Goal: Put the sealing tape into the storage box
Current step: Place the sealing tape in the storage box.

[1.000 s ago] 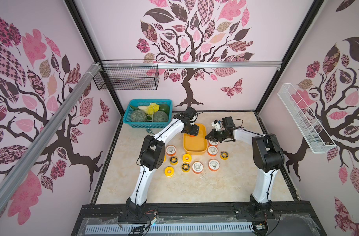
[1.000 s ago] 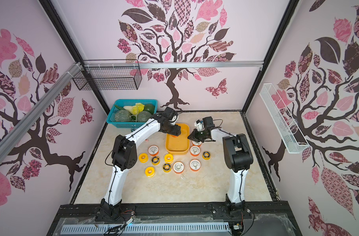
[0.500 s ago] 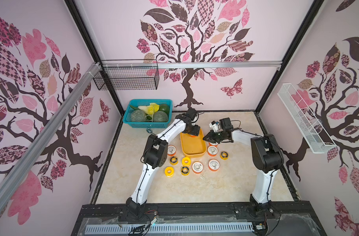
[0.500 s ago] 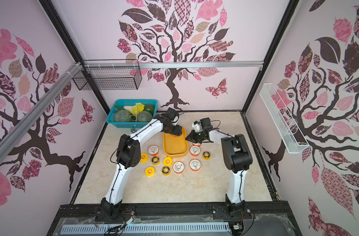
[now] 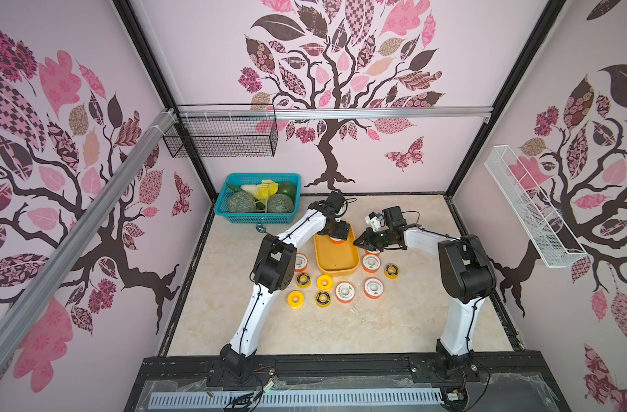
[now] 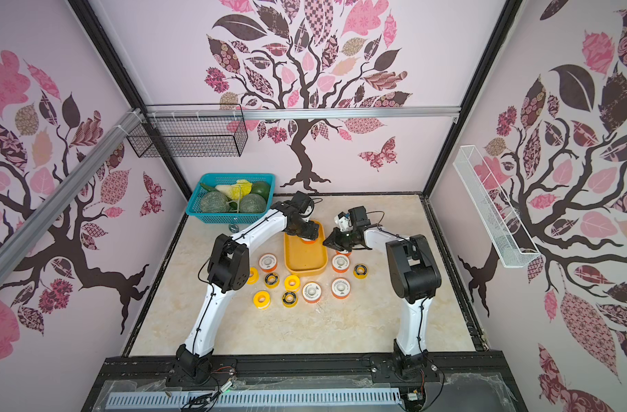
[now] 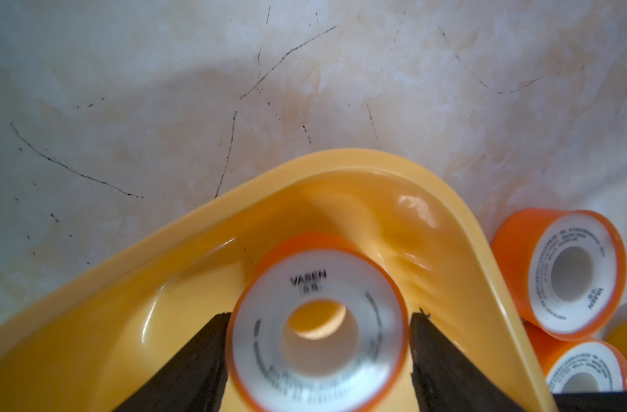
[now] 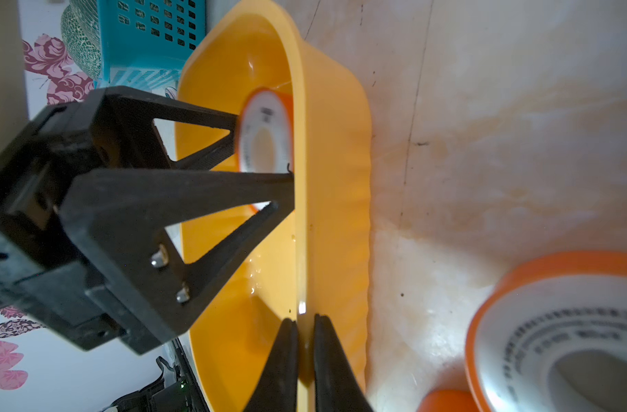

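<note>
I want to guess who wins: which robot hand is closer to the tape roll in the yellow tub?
Left. The left gripper straddles the tape roll inside the storage box; the right gripper pinches the box's rim.

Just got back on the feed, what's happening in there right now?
The left gripper has its jaws around an orange tape roll low inside the yellow box; whether it has let go is unclear. The right gripper is pinched shut on the box's rim. Several more rolls lie on the table beside it.

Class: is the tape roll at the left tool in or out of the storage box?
In: walls of the storage box surround the tape roll.
</note>
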